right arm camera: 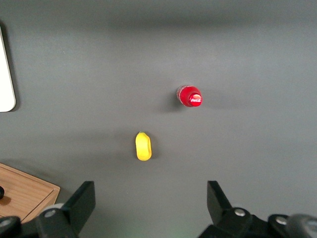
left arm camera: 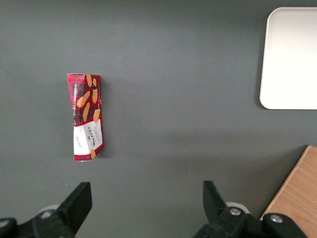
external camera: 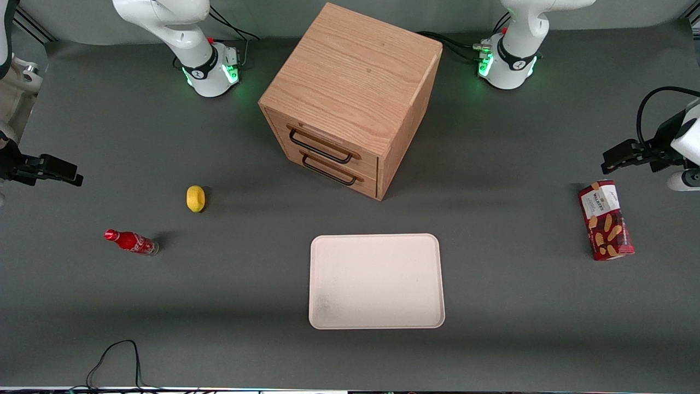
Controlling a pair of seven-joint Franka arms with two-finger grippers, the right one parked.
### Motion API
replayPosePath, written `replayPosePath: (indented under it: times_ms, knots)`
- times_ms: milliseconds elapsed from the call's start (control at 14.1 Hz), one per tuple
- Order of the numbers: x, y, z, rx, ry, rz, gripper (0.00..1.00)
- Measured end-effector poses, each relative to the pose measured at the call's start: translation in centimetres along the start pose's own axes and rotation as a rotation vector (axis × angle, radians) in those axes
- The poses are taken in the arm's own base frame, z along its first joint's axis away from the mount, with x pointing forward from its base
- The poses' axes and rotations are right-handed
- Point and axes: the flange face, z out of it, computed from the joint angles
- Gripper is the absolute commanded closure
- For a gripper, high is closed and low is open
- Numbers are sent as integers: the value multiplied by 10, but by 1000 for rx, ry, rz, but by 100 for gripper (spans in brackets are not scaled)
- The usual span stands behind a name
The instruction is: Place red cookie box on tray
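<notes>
The box (external camera: 606,220) lies flat on the counter (external camera: 519,306) at the working arm's end, label up, well apart from the tray (external camera: 376,281), which sits bare in front of the cabinet (external camera: 350,98) and nearer the camera. The gripper (external camera: 615,157) hangs above the counter just beside the box's farther end, touching nothing; the wrist view shows its fingers (left arm camera: 77,201) spread wide, so it is open and empty, apparently poised for a reach. Lying flat, the box likely offers its 2 long edges to pinch.
</notes>
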Motion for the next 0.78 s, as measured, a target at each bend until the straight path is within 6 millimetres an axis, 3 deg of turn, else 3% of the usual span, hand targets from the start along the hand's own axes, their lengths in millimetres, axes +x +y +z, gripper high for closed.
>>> replayPosePath:
  times_ms: [497, 639, 781]
  knots:
    - [0, -4, 1, 5, -3, -10, 0]
    - [1, -25, 3, 10, -7, -43, 0]
    - [0, -65, 7, 11, -14, -57, 0]
